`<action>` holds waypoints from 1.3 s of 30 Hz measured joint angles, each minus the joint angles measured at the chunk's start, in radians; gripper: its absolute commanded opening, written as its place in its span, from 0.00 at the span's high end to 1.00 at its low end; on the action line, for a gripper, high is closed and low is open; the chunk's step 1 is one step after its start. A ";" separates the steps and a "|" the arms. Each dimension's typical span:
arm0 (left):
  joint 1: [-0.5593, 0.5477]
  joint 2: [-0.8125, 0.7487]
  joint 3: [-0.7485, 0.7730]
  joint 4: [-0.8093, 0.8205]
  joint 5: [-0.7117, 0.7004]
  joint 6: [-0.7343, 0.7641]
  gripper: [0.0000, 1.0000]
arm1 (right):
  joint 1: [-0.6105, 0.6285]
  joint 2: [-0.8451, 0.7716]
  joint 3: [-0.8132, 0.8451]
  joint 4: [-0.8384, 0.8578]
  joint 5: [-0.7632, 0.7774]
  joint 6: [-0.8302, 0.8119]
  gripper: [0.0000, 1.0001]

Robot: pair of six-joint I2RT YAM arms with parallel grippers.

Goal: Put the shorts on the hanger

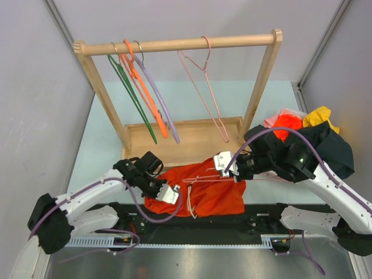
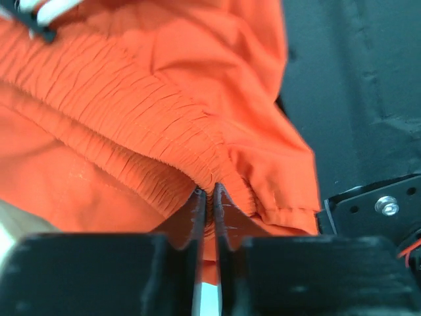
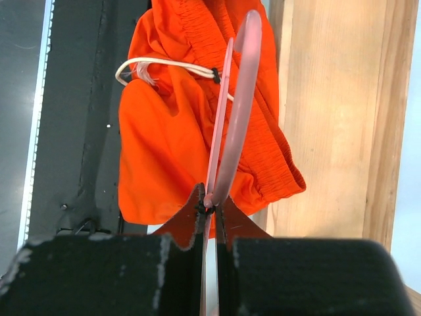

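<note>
Orange-red shorts (image 1: 200, 189) are spread crumpled on the table (image 1: 104, 145), just in front of the wooden rack (image 1: 174, 45). Waistband (image 2: 131, 131) is pinched in the left hand (image 2: 208, 194), jaws nearly together. Pale-pink hanger (image 3: 240, 99), held above them, is clamped tight by the right hand (image 3: 209, 201).

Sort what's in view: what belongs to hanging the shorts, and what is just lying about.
In the job: shorts; pale-pink hanger, pinched in the right gripper; left gripper, shut on the waistband.
Lying about: second pink hanger, orange hanger, lilac hanger, green hanger, all on the rail; bunched clothes at the right.
</note>
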 measured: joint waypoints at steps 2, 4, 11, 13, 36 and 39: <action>-0.049 -0.065 0.000 -0.013 -0.018 0.011 1.00 | 0.000 0.000 0.000 0.003 0.000 -0.006 1.00; -0.111 -0.151 0.000 -0.018 -0.048 0.026 1.00 | 0.000 0.000 0.000 0.010 -0.002 -0.012 1.00; -0.338 -0.347 -0.006 -0.015 -0.198 0.061 1.00 | 0.000 0.002 0.006 0.025 -0.041 -0.049 1.00; -0.389 -0.374 -0.026 -0.012 -0.247 0.074 1.00 | 0.001 0.008 0.014 0.025 -0.053 -0.066 1.00; -0.602 -0.367 -0.044 0.029 -0.462 0.105 1.00 | 0.051 0.272 0.093 -0.021 -0.159 -0.190 1.00; -0.612 -0.367 -0.023 0.027 -0.462 0.112 1.00 | 0.077 0.312 0.093 0.014 -0.164 -0.183 1.00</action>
